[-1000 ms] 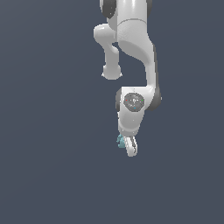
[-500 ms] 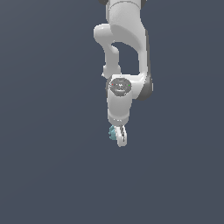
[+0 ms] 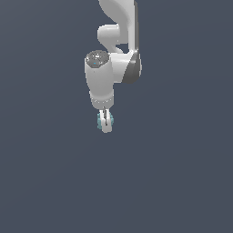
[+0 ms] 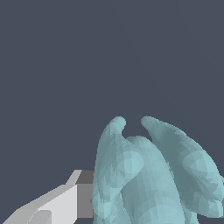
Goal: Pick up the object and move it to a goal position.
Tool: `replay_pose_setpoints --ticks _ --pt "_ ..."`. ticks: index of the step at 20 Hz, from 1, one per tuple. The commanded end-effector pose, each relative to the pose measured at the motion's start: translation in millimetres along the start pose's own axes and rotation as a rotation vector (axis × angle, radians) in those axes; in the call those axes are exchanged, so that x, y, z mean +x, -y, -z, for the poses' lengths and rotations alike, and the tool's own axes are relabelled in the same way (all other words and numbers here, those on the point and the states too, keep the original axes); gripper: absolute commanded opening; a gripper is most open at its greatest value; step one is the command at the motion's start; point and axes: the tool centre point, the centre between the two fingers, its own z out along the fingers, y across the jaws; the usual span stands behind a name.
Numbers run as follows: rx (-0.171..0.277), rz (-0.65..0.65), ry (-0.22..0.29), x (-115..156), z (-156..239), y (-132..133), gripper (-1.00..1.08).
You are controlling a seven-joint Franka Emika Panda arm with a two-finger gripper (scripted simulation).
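Pale teal and lumpy, the object [image 3: 101, 121] shows you curved, swirled lobes with faceted surfaces in the wrist view [image 4: 148, 175]. A white finger [image 4: 61, 203] with a grey pad presses its side. In the exterior view your gripper [image 3: 105, 123] is clamped on it, pointing down below the arm [image 3: 107, 75].

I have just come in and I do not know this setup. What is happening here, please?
A white robot arm is handling one small pale teal-blue object. Its gripper points downward and is shut on the object, which shows on both sides of the fingers in the exterior view. Around them there is only plain dark grey background, and no goal marker is visible.
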Motion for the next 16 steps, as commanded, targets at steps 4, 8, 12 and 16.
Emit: replay_pose_setpoints --ticks 4,8,12,16 --pt "0.001 0.000 0.001 40.8 41.1 -38.5 -1.00" --pt "0.001 0.000 0.001 69.2 69.4 -63.8 -1.00" --pt "0.000 -0.001 0.000 93.9 94.0 -84.9 -1.00" --pt "0.000 -0.001 -0.002 112.8 113.1 -100.2 -1.00"
